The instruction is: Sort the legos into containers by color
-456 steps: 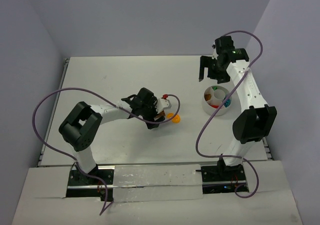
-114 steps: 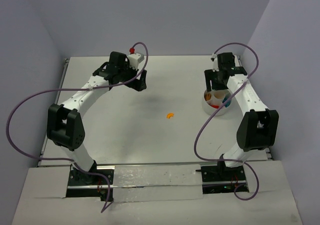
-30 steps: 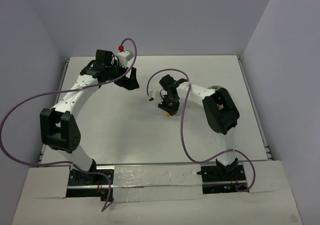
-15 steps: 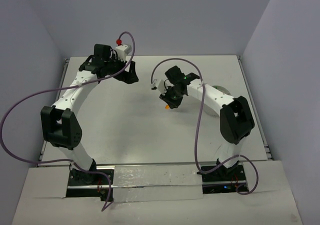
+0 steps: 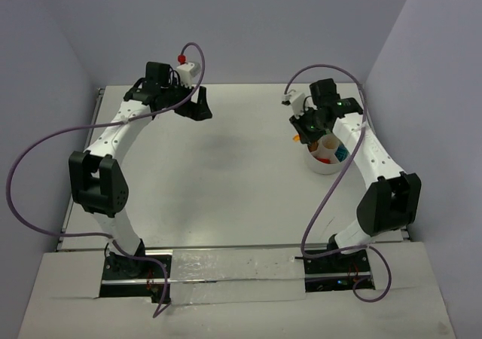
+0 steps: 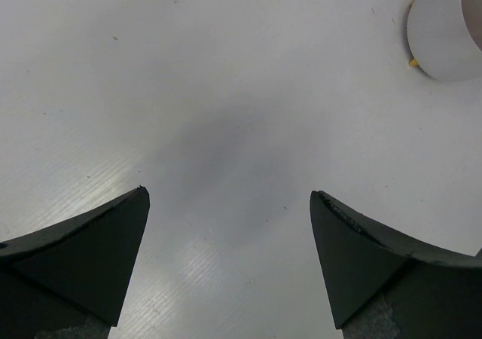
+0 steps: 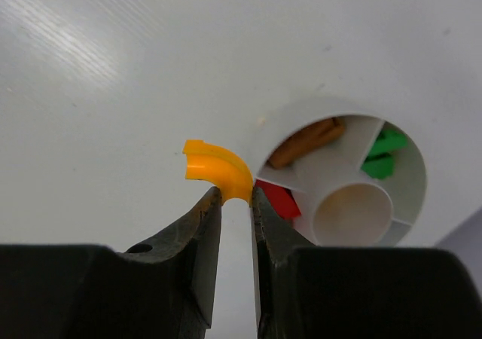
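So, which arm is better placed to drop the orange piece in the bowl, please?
Right. The right gripper holds the orange curved piece by the divided bowl; the left gripper is open, distant.

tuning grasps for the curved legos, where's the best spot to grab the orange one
Probably by one end of the orange curved piece, as the right gripper has it: a finger on each side of the band, coming in end-on. There the sides run nearly parallel; mid-arc they curve and would likely slip.

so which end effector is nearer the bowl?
Right. The right end effector, shut on an orange piece, hangs just beside the bowl rim; the left end effector, open, is far off across the table.
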Action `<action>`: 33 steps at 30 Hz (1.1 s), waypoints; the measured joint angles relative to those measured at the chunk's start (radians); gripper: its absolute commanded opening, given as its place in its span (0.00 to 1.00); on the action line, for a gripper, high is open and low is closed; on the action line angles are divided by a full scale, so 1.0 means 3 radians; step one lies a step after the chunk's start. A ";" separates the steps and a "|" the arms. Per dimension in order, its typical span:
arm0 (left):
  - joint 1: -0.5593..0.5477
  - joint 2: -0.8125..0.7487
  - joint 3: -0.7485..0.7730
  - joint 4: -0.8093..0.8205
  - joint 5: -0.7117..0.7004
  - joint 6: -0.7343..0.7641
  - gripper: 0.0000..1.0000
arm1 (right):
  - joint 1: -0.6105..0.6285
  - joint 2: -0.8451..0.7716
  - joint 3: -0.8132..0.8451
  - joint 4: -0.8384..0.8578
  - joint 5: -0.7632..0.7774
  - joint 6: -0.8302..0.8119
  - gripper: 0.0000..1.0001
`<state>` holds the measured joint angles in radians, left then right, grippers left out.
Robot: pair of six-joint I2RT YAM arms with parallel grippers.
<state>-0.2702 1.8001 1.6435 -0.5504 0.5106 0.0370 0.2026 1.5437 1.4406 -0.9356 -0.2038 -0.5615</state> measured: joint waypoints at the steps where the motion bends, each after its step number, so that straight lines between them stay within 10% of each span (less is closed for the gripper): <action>1: -0.0005 0.0025 0.0027 0.0000 -0.0002 -0.0005 0.98 | -0.0070 -0.0009 0.0000 -0.0021 0.0024 -0.0026 0.17; 24: -0.0098 0.0099 0.0125 -0.0002 -0.0037 -0.0025 0.98 | -0.0799 0.0306 0.0048 -0.0168 0.0462 -0.0305 0.19; 33: -0.0098 0.0099 0.0125 -0.0004 -0.0095 -0.0025 0.99 | -0.0800 0.0463 0.0167 -0.0146 0.0553 -0.0273 0.43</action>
<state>-0.2996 1.8297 1.6810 -0.5516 0.4820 0.0296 -0.0374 1.6826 1.4908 -0.9793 -0.0380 -0.6433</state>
